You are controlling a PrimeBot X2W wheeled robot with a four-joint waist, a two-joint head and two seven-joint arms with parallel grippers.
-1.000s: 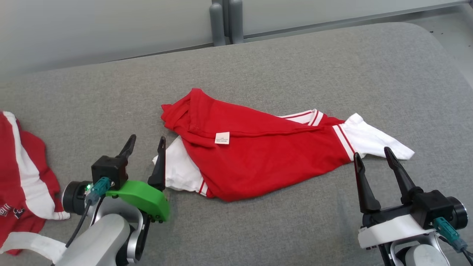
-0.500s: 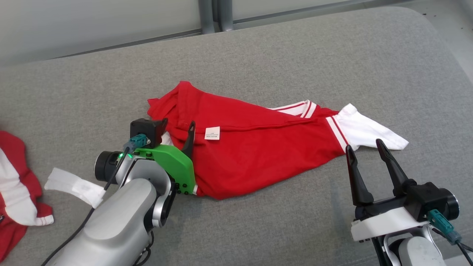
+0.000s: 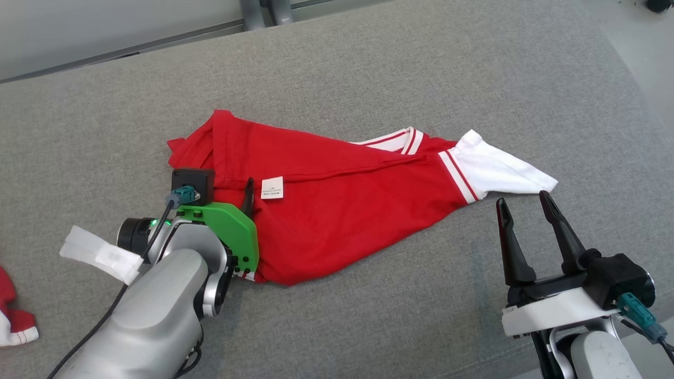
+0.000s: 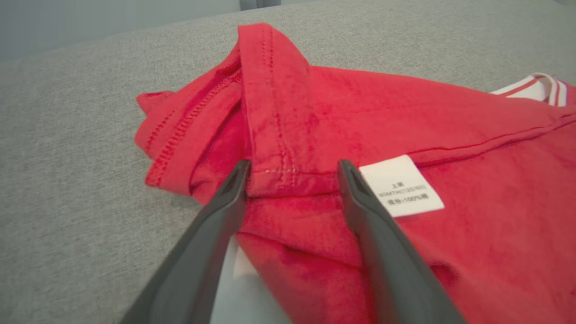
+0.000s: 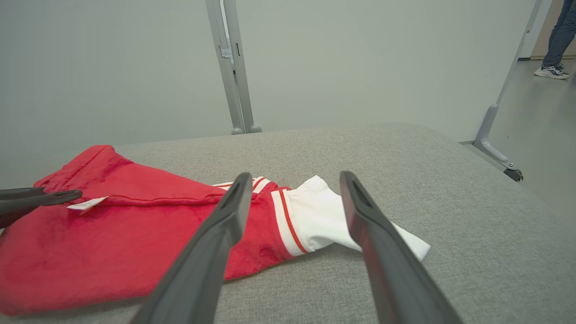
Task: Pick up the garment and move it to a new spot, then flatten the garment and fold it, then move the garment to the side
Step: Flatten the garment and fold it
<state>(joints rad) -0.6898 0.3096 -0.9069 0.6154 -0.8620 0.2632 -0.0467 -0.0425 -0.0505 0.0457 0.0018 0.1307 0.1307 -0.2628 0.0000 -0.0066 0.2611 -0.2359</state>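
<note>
Straddling shirt [image 3: 342, 210] hem [image 4: 274, 173] just left of label [image 4: 400, 185], left jaws wide; right jaws wide, well right of label.

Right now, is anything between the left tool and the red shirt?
Nothing visible. The left tool is open, its fingers straddling a folded hem of the red shirt, beside the white label.
</note>
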